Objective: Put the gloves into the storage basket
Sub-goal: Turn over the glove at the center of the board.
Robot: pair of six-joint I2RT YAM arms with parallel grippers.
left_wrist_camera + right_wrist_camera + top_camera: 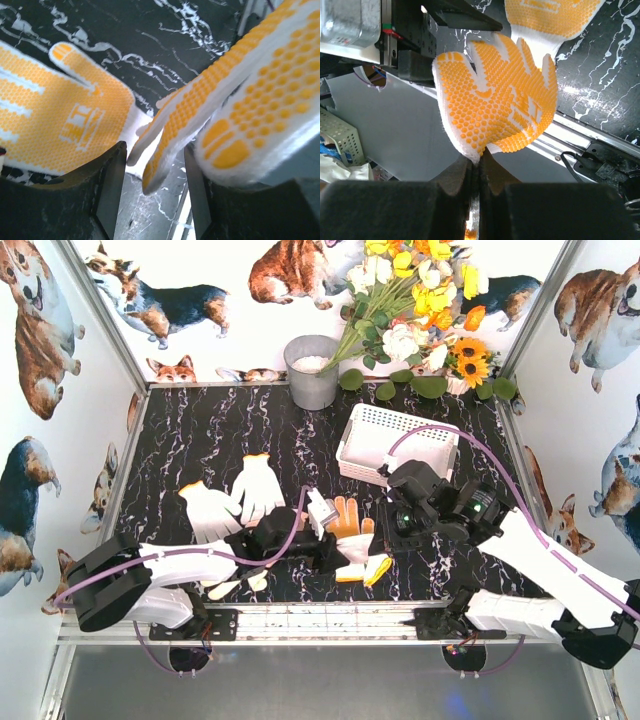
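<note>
The gloves [495, 100] are matt cream knit cloth, their palms covered in raised, rubbery yellow-orange dots. The table [200, 430] is glossy black with white marble-like veins. The basket [352, 445] is perforated white plastic; the bucket [312, 375] left of it is dull grey metal.

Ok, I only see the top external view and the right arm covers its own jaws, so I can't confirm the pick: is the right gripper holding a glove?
Observer: Yes. The right wrist view shows the right gripper with jaws shut on the edge of an orange-dotted glove.
Operator: And the left one?
Observer: The left gripper is open; dotted glove fingers droop between its jaws, unsqueezed. Whether it is the same glove, I cannot tell.
</note>
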